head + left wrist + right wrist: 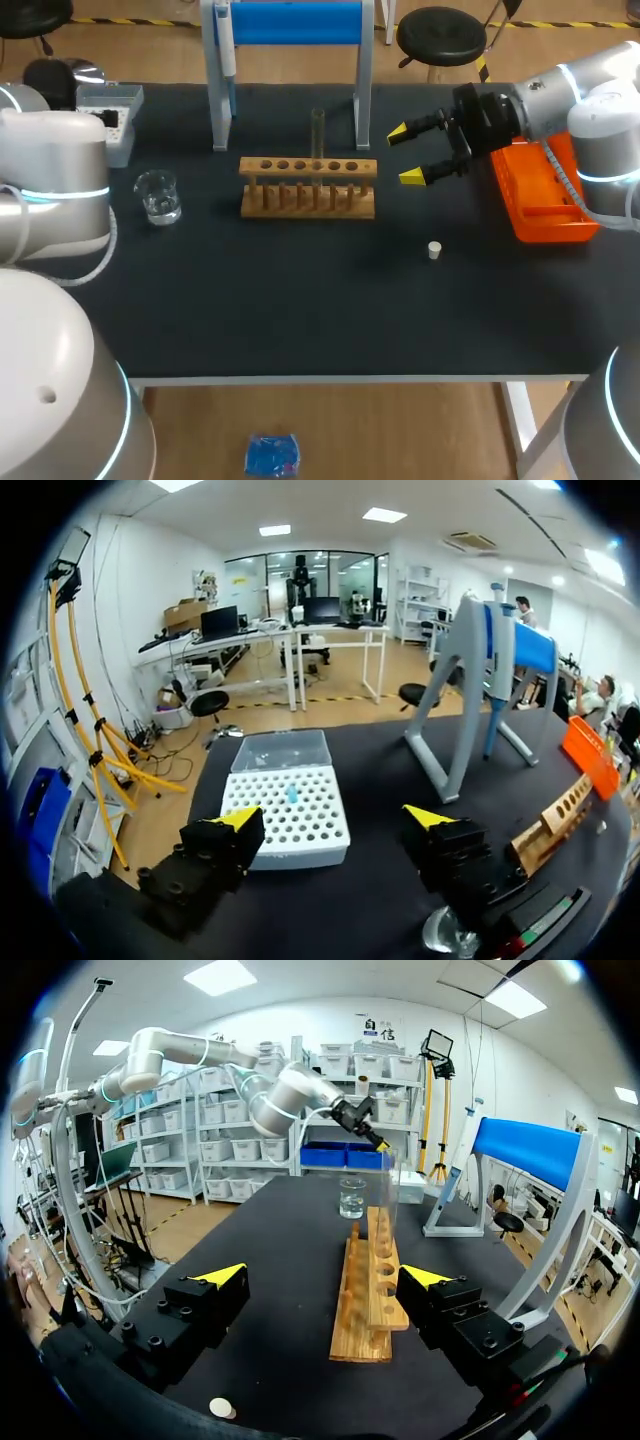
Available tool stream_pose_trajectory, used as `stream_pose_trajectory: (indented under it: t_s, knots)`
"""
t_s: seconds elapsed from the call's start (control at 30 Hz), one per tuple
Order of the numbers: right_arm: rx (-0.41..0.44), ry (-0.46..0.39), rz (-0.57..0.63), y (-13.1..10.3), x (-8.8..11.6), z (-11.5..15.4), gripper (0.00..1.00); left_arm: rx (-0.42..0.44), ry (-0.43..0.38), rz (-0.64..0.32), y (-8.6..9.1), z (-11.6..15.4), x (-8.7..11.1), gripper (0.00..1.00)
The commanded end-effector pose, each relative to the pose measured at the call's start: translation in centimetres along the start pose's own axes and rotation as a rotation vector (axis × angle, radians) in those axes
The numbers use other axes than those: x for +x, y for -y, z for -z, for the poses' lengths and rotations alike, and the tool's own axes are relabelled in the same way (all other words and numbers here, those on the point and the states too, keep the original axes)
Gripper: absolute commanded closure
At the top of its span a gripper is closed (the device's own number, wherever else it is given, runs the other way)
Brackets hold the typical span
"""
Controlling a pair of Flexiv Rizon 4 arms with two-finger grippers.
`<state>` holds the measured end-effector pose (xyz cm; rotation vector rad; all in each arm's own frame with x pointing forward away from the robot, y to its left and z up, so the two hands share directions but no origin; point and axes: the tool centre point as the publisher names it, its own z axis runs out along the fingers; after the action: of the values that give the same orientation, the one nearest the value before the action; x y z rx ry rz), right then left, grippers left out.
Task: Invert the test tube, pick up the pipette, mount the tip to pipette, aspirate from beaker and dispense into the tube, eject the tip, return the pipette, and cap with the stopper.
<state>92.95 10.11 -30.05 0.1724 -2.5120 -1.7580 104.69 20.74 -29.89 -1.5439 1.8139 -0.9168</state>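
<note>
A clear test tube [318,135] stands upright in the wooden rack [308,186] at mid-table. My right gripper [415,152] hovers open just right of the rack. In its wrist view the gripper [330,1280] has the rack [368,1285] and tube [388,1200] ahead between its fingers, untouched. A white stopper [434,250] lies loose on the mat. The glass beaker [158,196] sits at the left. The pipette [228,45] hangs on the blue-topped stand [290,60]. My left gripper [335,820] is open above the white tip box [285,800], holding nothing.
An orange bin [545,195] lies at the right edge under my right arm. The tip box [110,120] stands at the far left corner. The stand's grey legs [362,110] rise just behind the rack. Bare black mat [300,300] stretches toward the front edge.
</note>
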Motion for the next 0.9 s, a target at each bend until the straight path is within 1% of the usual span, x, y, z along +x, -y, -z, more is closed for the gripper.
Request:
stream_pose_trajectory:
  t_s: [0.03,0.07,0.2,0.27,0.5,0.77,0.9]
  knots:
    - [0.002,-0.001,0.000,0.0,0.0,0.1,0.00,0.006,0.034,0.014,-0.2,-2.6,0.2,0.30]
    - [0.002,-0.001,0.000,0.0,0.0,0.1,0.00,0.007,0.034,0.016,-0.1,-2.8,0.2,0.29]
    - [0.002,-0.001,0.000,0.0,0.0,0.1,0.00,0.008,0.039,0.028,0.0,-3.4,-0.1,0.34]
    - [0.002,-0.001,0.000,0.0,0.0,0.1,0.00,0.006,0.049,0.035,0.0,-3.6,-0.4,0.33]
    - [0.002,-0.001,0.000,0.0,0.0,0.1,0.00,0.006,0.072,0.054,-0.1,-4.4,-1.3,0.37]
    - [0.002,-0.001,0.000,0.0,0.0,0.1,0.00,0.009,0.081,0.057,0.3,-5.6,-2.1,0.48]
    - [0.002,-0.001,0.000,0.0,0.0,0.1,0.00,0.007,0.081,0.048,0.6,-6.1,-2.5,0.47]
